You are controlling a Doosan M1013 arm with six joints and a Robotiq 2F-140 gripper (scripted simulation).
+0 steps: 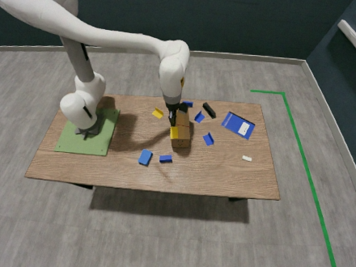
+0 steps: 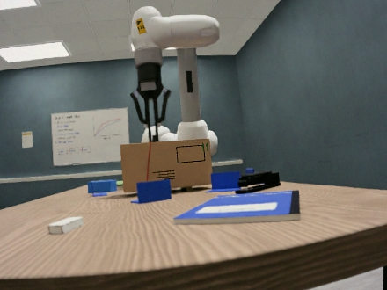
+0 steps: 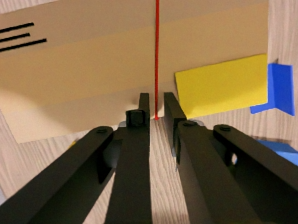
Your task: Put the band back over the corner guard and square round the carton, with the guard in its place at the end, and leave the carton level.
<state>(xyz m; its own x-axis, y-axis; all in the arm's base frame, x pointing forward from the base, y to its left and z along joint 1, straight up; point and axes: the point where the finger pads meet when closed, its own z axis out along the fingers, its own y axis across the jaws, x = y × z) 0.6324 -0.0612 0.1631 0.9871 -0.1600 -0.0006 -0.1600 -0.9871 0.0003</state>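
Note:
The brown carton (image 1: 180, 141) (image 2: 166, 154) (image 3: 60, 85) stands on the table. The thin red band (image 1: 183, 125) (image 2: 149, 163) (image 3: 157, 55) runs across its top and down the side facing the exterior camera. A yellow corner guard (image 1: 174, 133) (image 3: 222, 87) sits on the carton's top edge near one end. In the wrist view the band lies beside this guard, with bare cardboard between. My gripper (image 1: 172, 122) (image 2: 152, 140) (image 3: 156, 106) points down at the carton's long edge. Its fingers are open by a narrow gap, with the band's line showing between them, gripped by neither. The carton's far lower side is hidden.
A loose yellow guard (image 1: 158, 112) lies behind the gripper. Blue angle pieces (image 1: 208, 139) (image 2: 154, 191) (image 3: 281, 89) and a blue box (image 1: 145, 157) (image 2: 101, 186) lie around the carton. A black stapler-like object (image 1: 209, 110) (image 2: 259, 179), blue notebook (image 1: 238, 125) (image 2: 237, 213) and white block (image 1: 247, 158) (image 2: 66, 225) lie farther out.

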